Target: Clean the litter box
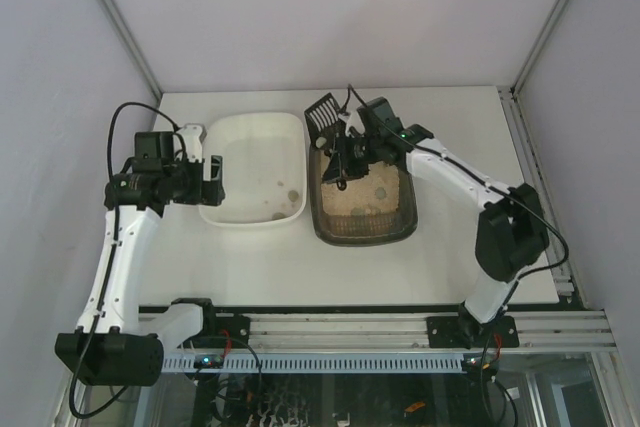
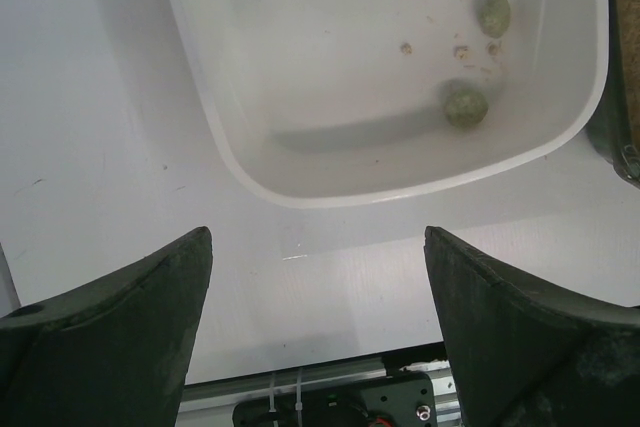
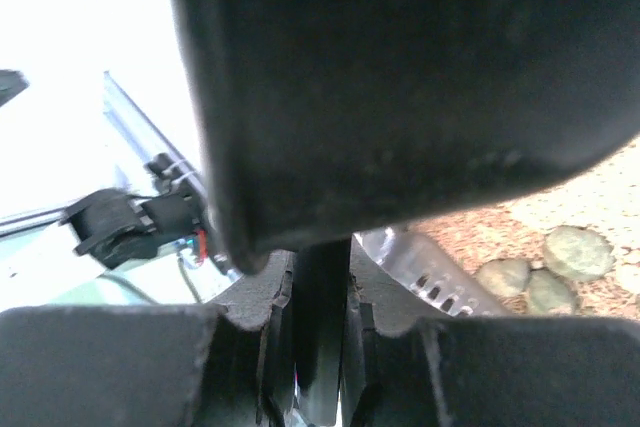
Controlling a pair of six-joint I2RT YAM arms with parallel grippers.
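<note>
The litter box, a dark tray of beige litter, sits right of centre. My right gripper hovers over its far left corner, shut on the handle of a black slotted scoop. The scoop head points away over the far rim. In the right wrist view the handle is pinched between the jaws, and the scoop's dark body fills the top. Greenish clumps lie on the litter beyond. My left gripper is open and empty at the left side of the white tray; its fingers stand wide apart.
The white tray holds two greenish clumps and a few crumbs. The litter box rim lies close against its right side. Grey walls enclose the table on three sides. An aluminium rail with the arm bases runs along the near edge.
</note>
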